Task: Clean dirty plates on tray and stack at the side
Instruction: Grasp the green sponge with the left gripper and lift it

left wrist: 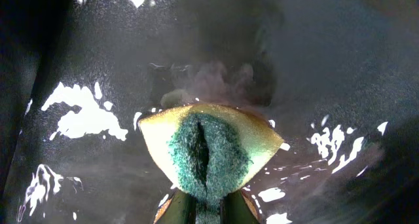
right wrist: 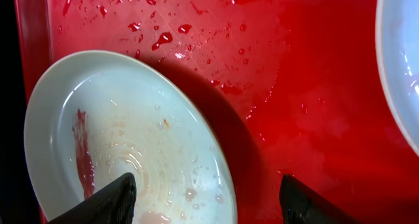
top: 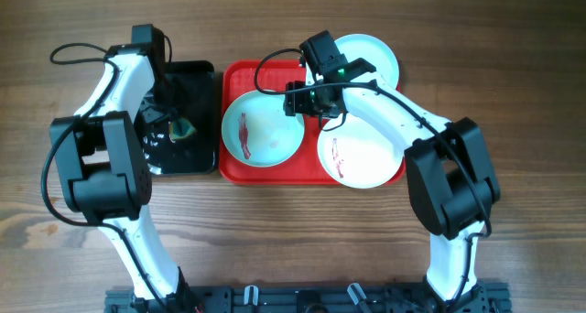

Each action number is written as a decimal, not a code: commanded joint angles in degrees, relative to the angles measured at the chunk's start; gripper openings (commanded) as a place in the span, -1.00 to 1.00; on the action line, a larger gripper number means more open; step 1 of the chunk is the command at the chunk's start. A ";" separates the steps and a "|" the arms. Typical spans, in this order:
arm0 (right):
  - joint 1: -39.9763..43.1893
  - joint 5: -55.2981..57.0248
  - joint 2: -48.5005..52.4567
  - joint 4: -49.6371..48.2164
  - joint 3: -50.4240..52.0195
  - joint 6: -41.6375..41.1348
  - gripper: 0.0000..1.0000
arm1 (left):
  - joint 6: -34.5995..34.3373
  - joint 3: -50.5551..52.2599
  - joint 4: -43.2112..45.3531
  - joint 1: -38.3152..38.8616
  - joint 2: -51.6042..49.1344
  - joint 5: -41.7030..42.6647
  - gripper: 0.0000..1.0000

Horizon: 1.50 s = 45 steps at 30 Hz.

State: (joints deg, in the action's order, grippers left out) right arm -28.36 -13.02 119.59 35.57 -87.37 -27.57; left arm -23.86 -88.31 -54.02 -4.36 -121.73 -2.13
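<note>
Setting: a robotics lab bench staged as a dishwashing station, not a working kitchen.

Evidence: the left arm and right arm, white and black with loose cables, rise from a black rail at the near edge of a wood-grain counter.

Props: red tray with smeared plates, wet black tray, sponge.

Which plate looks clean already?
The aqua plate at the far right corner of the tray. No smear shows on its visible part, while the other aqua plate and the white plate each carry a reddish streak.
</note>
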 commanded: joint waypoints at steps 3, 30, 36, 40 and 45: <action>0.11 -2.29 0.59 0.48 -1.01 1.77 0.43 | 2.64 -1.55 -4.28 -0.37 -0.07 -0.31 -0.92; 0.04 -5.05 2.84 0.39 -0.26 3.34 -0.21 | 6.97 -6.32 -5.49 3.72 8.61 1.38 -0.92; 0.11 -4.85 2.91 0.39 -0.26 3.34 -0.39 | 6.95 -6.32 -5.62 3.78 8.61 1.42 -0.92; 0.15 -4.85 2.95 0.48 -0.26 3.37 -0.50 | 6.95 -6.32 -5.86 4.37 8.61 2.12 -0.92; 0.15 -4.44 3.98 0.85 -0.26 3.39 -0.49 | 6.97 -6.32 -5.53 6.36 8.61 2.05 -0.92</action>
State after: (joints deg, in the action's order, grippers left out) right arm -28.14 -16.93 121.56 36.10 -87.37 -24.21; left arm -17.93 -93.78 -59.77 0.21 -114.13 -0.99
